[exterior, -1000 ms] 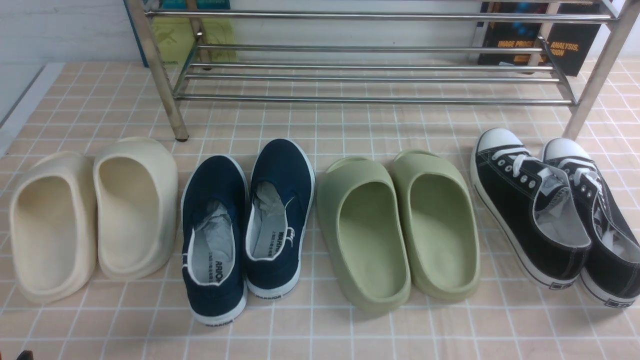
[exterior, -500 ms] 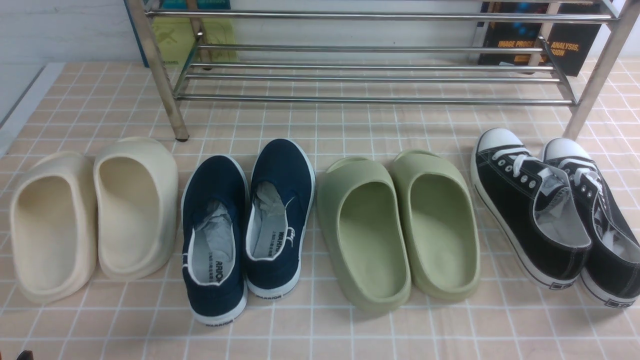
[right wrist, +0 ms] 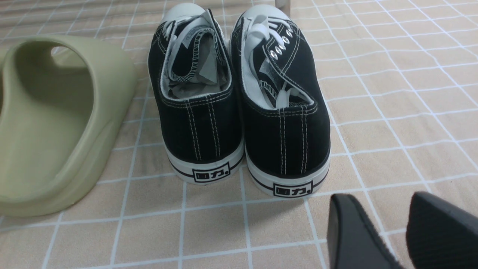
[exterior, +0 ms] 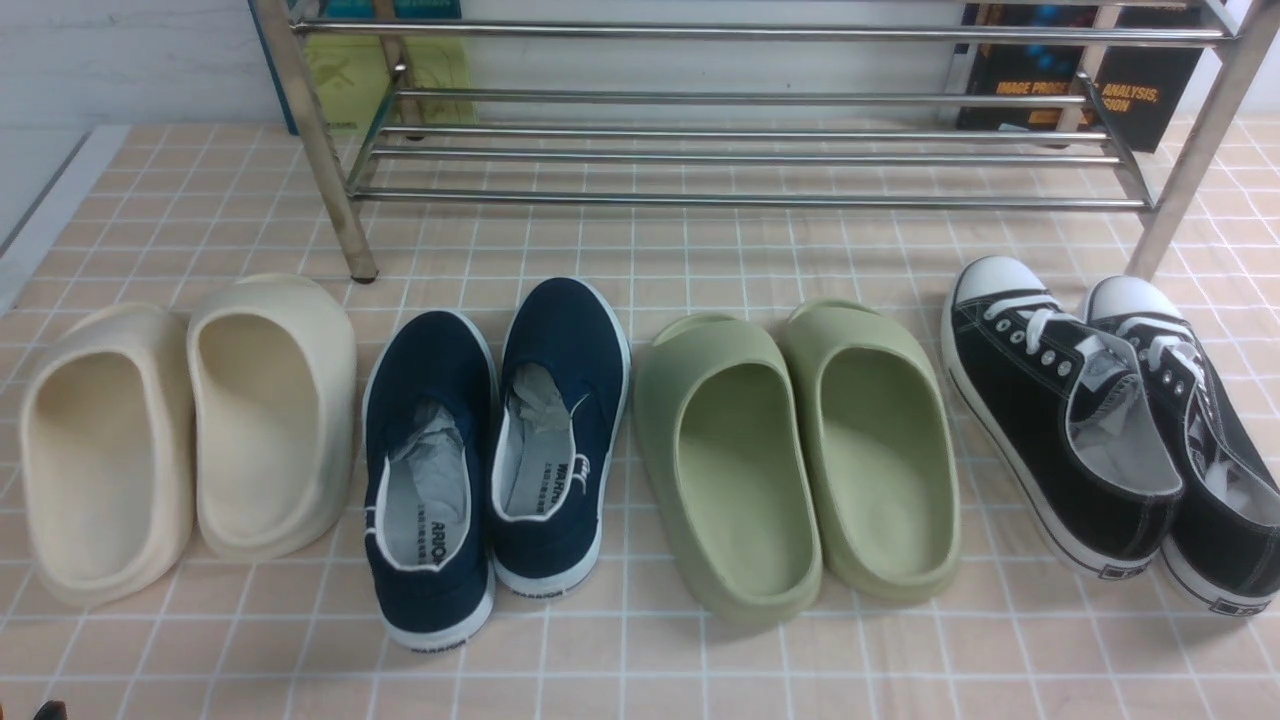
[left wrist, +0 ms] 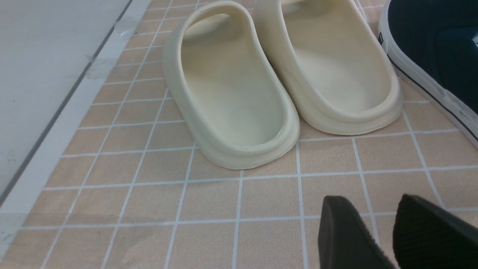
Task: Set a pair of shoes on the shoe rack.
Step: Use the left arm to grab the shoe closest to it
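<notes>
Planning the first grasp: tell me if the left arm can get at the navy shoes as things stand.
Probably yes. The left pincer hangs open over bare tiles; the navy shoes have nothing on top, and the cream slides beside them leave their heels clear.

The wide shiny chrome metal shoe rack [exterior: 740, 200] lost its upper part to the front view's top edge. Behind it, bars crossed the black book with orange lettering [exterior: 1150, 100], so its title was only partly legible. The outer black lace-up canvas sneaker [exterior: 1235, 560] ran off the right edge. Some crumpled grey paper [exterior: 435, 445] hid part of the insole print inside the navy blue canvas slip-on sneakers [exterior: 560, 340]. One dark speck [exterior: 45, 711] at the bottom left corner was too small to identify. The wrist views cut off the left end effector [left wrist: 371, 203] and the right end effector [right wrist: 381, 201] at the bottom edge, leaving only black fingertips.
</notes>
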Motion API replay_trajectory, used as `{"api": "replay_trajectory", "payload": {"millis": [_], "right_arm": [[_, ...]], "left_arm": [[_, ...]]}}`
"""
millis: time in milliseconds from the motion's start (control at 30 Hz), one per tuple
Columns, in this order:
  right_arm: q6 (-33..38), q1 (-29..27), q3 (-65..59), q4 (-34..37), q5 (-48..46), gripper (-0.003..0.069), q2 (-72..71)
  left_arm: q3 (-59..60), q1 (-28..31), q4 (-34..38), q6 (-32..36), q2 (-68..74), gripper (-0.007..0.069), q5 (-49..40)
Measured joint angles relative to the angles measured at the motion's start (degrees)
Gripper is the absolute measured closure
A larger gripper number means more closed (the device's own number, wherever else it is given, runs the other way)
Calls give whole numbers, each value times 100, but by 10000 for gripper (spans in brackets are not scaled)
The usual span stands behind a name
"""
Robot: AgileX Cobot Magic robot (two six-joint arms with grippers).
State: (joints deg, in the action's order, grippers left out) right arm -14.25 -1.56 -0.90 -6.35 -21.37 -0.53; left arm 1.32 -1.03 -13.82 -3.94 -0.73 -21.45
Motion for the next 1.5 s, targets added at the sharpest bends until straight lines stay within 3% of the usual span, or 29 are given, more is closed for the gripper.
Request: {"api": "replay_trajectory", "payload": {"millis": [767,933,1100,1133,1167,1267,1500], "right_arm": [[0,0,0,0,0,421,0],[0,0,0,0,0,421,0],[0,0,0,0,0,421,0],[0,0,0,0,0,421,0],[0,0,0,0,0,421,0],[0,0,0,0,0,421,0],[0,0,0,0,0,421,0]], "left_arm": [[0,0,-8,-103,0,385,33],[29,0,813,-1107,0,385,456],[29,0,2729,-3215,0,385,1111],[29,0,2729,-3215,0,385,1111],[29,0,3092,-3650,0,385,1183],[29,0,3373,-4049,0,385,1239],[29,0,3456,-4147,0,385,1245]]}}
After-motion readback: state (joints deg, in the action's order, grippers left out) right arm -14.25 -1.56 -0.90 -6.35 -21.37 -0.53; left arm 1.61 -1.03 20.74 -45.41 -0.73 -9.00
